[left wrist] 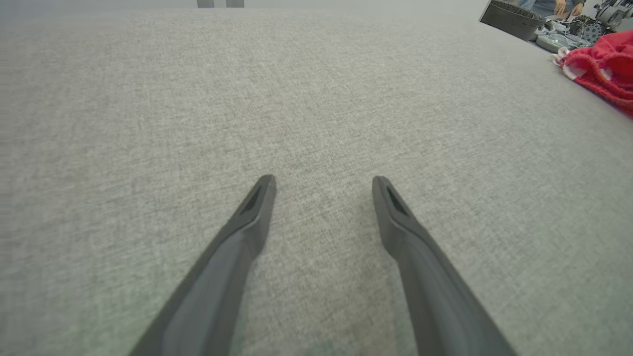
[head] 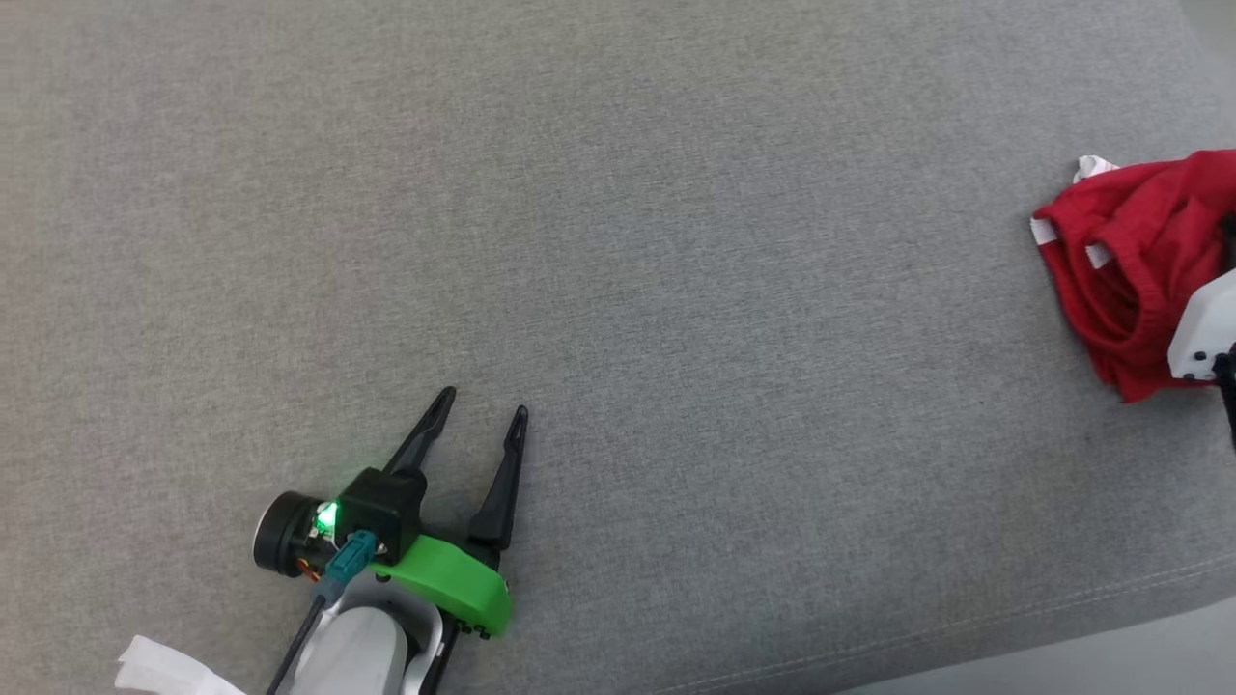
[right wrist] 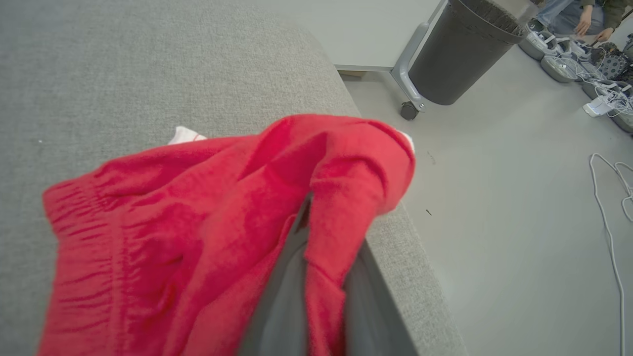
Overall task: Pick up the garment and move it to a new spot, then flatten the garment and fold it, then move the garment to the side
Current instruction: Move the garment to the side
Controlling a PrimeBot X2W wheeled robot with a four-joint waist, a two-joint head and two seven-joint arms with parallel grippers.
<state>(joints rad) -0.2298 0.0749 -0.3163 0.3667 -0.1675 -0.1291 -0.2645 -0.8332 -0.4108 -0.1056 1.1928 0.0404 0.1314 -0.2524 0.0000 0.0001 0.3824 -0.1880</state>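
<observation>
prob a lab: cables [right wrist: 609, 207], devices [right wrist: 556, 66] on floor [right wrist: 494, 222].

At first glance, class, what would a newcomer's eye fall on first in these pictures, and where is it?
The red garment, bunched at the right edge of the grey cushioned surface, stands out first; the right pincer is shut on a fold of it. Next comes the left pincer at the lower left of the head view, jaws wide open over bare fabric, with a bright green cover behind it.

I have my left gripper [head: 484, 401] with its 2 fingers spread wide; my right gripper [right wrist: 316, 257] is pinched tight on the garment [right wrist: 173, 222].
</observation>
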